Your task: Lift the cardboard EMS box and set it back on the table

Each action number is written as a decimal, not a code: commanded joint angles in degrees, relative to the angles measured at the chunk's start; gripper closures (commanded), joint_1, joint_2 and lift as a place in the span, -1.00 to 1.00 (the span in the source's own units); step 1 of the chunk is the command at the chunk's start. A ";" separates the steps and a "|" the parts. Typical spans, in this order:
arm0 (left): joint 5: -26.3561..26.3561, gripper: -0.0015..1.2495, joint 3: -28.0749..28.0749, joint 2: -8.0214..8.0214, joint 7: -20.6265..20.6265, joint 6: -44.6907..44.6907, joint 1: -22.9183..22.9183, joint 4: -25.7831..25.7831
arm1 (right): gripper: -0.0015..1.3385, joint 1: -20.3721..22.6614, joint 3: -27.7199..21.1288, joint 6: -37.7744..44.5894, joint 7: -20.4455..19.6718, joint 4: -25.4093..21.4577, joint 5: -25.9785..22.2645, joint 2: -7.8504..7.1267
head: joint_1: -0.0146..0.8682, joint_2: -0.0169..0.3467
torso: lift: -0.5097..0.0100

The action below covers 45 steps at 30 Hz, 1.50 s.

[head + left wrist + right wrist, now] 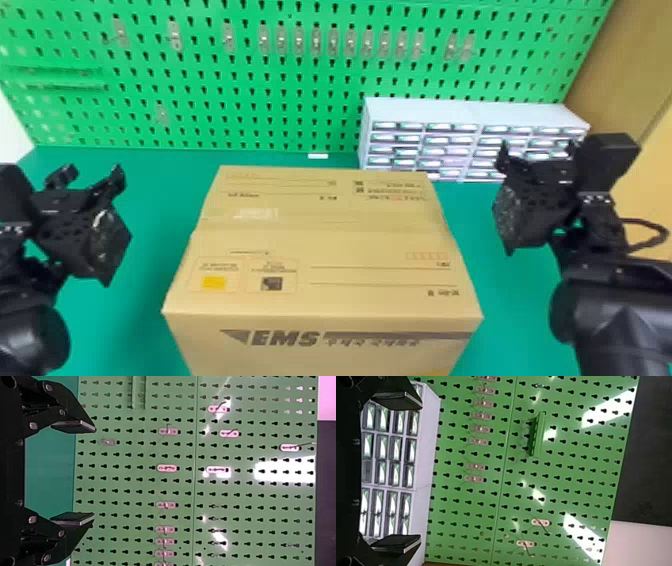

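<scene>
Both arms [610, 320] black. Left gripper [91, 177] and right gripper [537, 150]: each with two flat black fingers [77, 426]. Behind fingers, angular black links [45, 405] with round silver screws [62, 412]. Also behind fingers, gripper body [65, 220] dotted with holes, scuffed speckled panel [110, 245]. Beside right fingers, blocky black housing [607, 162], small white markings [595, 199] at base. Farther back from fingers, smooth rounded casing [570, 310], looping black cable [664, 235].

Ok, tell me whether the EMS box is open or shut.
Shut. The EMS box has its top flaps lying flat, meeting at a seam across the top.
</scene>
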 commanded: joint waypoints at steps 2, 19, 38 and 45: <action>-0.06 -0.25 -0.02 0.00 -0.01 0.00 0.00 -0.02 | -0.82 -0.03 -0.02 0.09 0.00 0.16 0.09 -0.01 | 0.57 -0.99 | 0.99; -0.06 -0.25 0.07 0.00 0.07 0.00 0.00 -0.02 | -0.82 -0.03 -0.02 0.09 0.00 0.43 -0.26 -0.18 | 0.57 -0.99 | 0.99; -0.06 -0.25 0.07 0.00 0.07 0.00 0.09 -0.02 | -0.84 0.23 0.07 -1.23 0.00 0.69 -0.62 -0.18 | 0.57 -0.99 | 0.83; 0.03 -0.25 0.07 0.00 0.07 0.00 0.09 -0.02 | -0.84 0.23 -0.02 -1.67 0.00 0.78 -0.62 0.08 | 0.57 -0.99 | 0.78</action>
